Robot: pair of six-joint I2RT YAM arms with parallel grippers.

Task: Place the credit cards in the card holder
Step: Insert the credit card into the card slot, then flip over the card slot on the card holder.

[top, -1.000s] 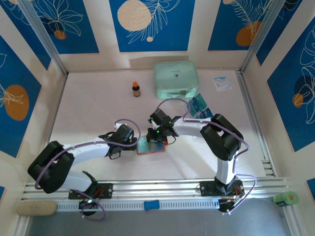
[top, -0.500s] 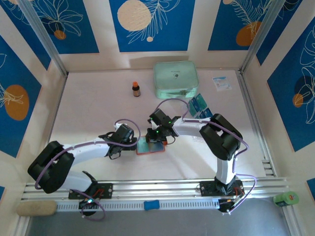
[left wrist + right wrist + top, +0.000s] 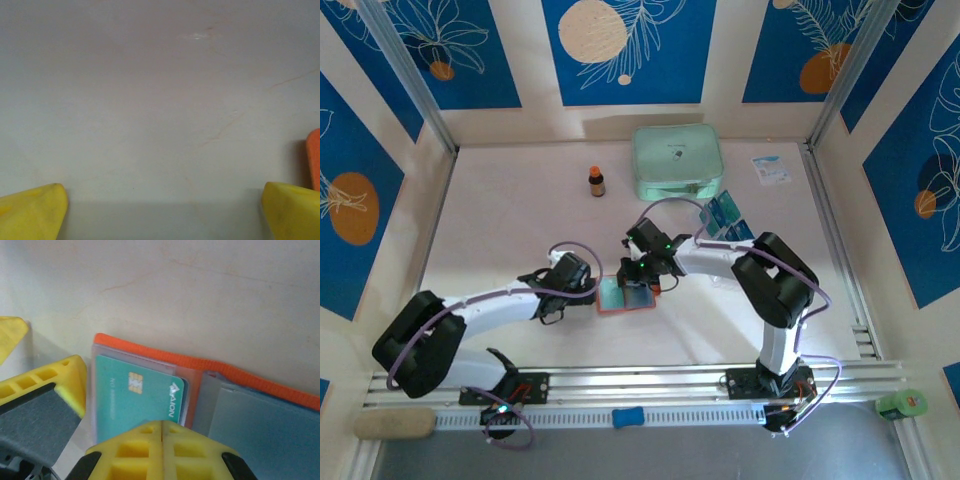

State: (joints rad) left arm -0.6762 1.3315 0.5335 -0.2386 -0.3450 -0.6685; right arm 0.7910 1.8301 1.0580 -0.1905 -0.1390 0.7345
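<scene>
The orange card holder (image 3: 626, 298) lies open on the table in the top view. A teal credit card (image 3: 131, 392) sits in its left clear sleeve (image 3: 100, 390). My right gripper (image 3: 162, 429) is shut, its yellow tips together over the near edge of that card. It also shows above the holder (image 3: 634, 282). My left gripper (image 3: 162, 212) is open wide on bare table beside the holder's left edge (image 3: 314, 157), with nothing between its fingers. Its fingertips (image 3: 47, 390) stand just left of the holder. More credit cards (image 3: 725, 216) lie in a loose pile at the back right.
A mint-green zip case (image 3: 677, 161) stands at the back, with a small brown bottle (image 3: 597, 181) to its left. A white paper slip (image 3: 771, 168) lies at the back right. Metal rails (image 3: 840, 240) border the table's sides.
The left arm has shifted slightly to the left and the right gripper has risen a little. Neither gripper has opened or shut.
</scene>
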